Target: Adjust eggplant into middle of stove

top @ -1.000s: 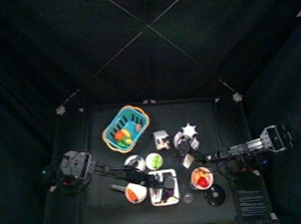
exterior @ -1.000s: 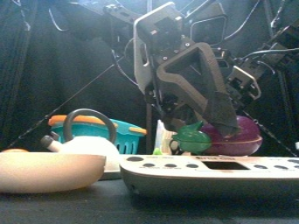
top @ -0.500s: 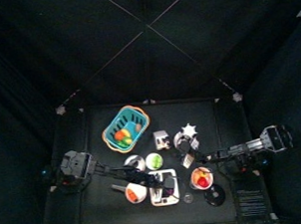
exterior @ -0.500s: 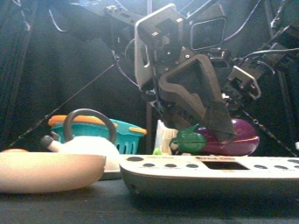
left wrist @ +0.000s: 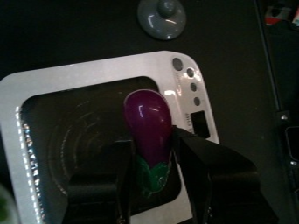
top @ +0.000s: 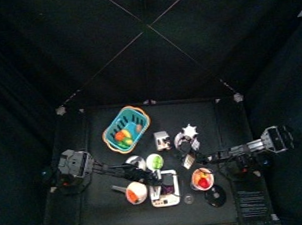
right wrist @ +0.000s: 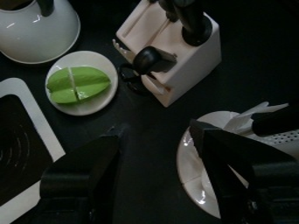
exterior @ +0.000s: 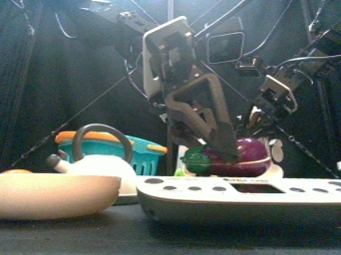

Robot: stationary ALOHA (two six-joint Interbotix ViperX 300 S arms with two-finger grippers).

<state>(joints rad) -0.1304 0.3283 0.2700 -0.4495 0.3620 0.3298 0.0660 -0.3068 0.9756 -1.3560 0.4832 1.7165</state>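
Eggplant (left wrist: 149, 131) sits gripped at its green stem end between the left gripper's (left wrist: 155, 166) jaws, purple body lying over the stove's (left wrist: 70, 83) dark top. Right gripper (right wrist: 155, 153) hangs released beside it.

Eggplant (left wrist: 149, 131) stem end visible between left pincer (left wrist: 156, 171) jaws.

A robot test pen, not a real kitchen: black curtains (top: 29, 66) hang on all sides of a small black table (top: 88, 126) at the lower middle of the top view, with cables strung overhead. The table carries play-kitchen toys: a white stove (exterior: 240, 196), a teal basket (top: 125, 126), a white kettle (exterior: 91, 164).
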